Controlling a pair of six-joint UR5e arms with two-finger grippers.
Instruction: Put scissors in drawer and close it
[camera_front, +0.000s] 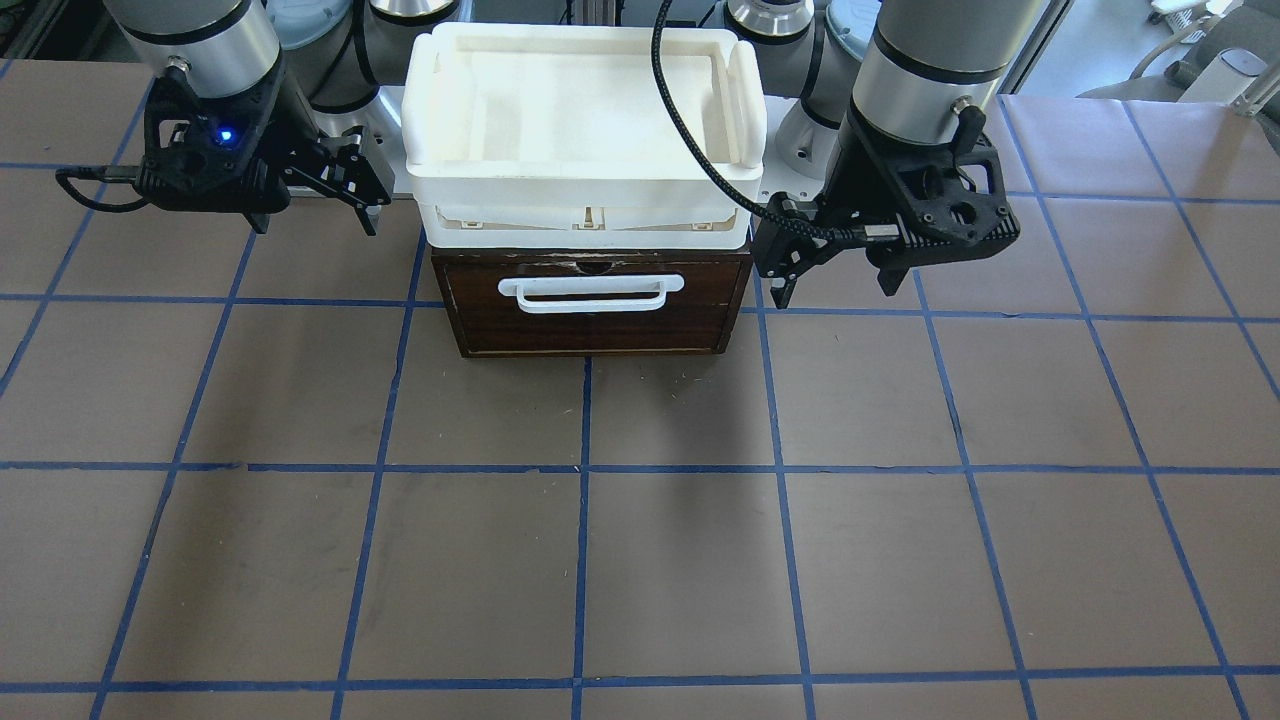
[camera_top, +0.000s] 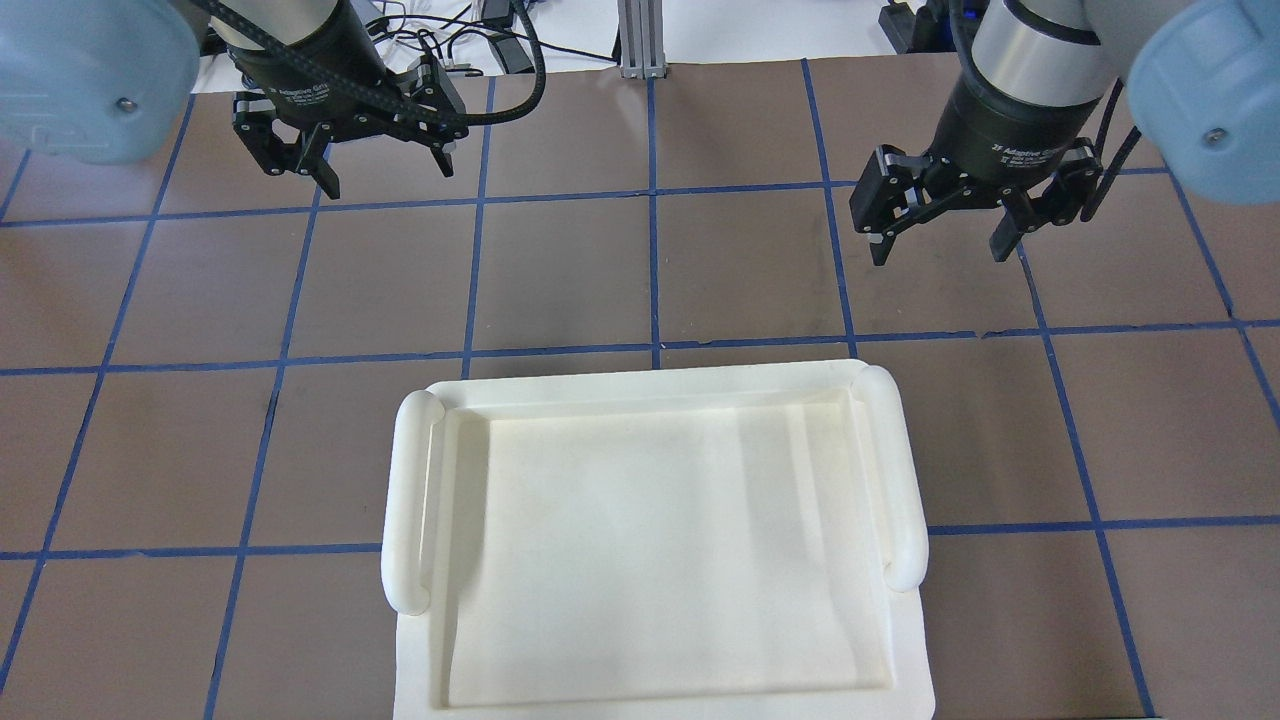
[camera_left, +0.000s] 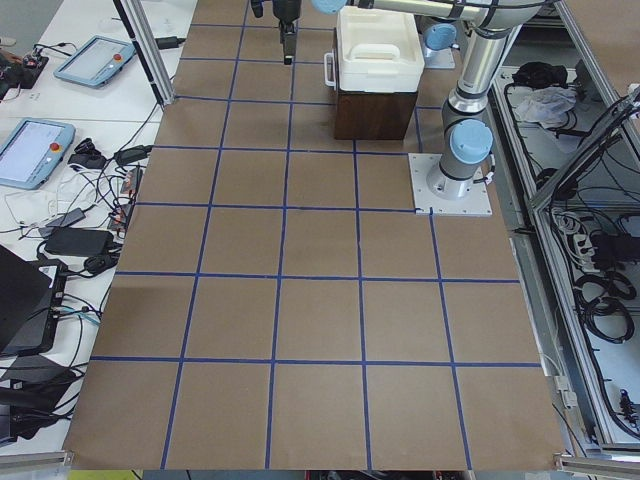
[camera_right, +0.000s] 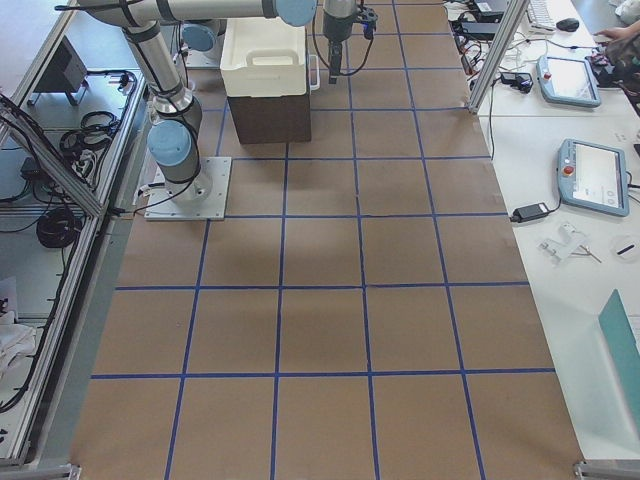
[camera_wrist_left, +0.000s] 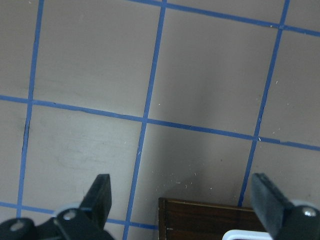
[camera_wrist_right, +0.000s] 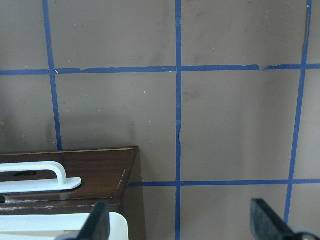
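The drawer (camera_front: 600, 325) has a dark brown front and a white bar handle (camera_front: 590, 293). It is pushed in, flush under the white tray. The scissors show in no view. My left gripper (camera_front: 835, 288) hangs open and empty beside the drawer's side, above the table; it also shows in the overhead view (camera_top: 388, 178). My right gripper (camera_front: 315, 222) hangs open and empty at the drawer's other side, and shows in the overhead view (camera_top: 940, 255). The left wrist view shows a corner of the drawer front (camera_wrist_left: 210, 217). The right wrist view shows the front (camera_wrist_right: 100, 172) and the handle (camera_wrist_right: 40, 175).
A white plastic tray (camera_front: 420, 100) sits on top of the drawer box; its rim shows in the overhead view (camera_top: 410, 500). The brown table (camera_front: 640, 560) is marked with blue tape lines. Operator desks with tablets (camera_left: 35, 150) stand beyond the table's far edge.
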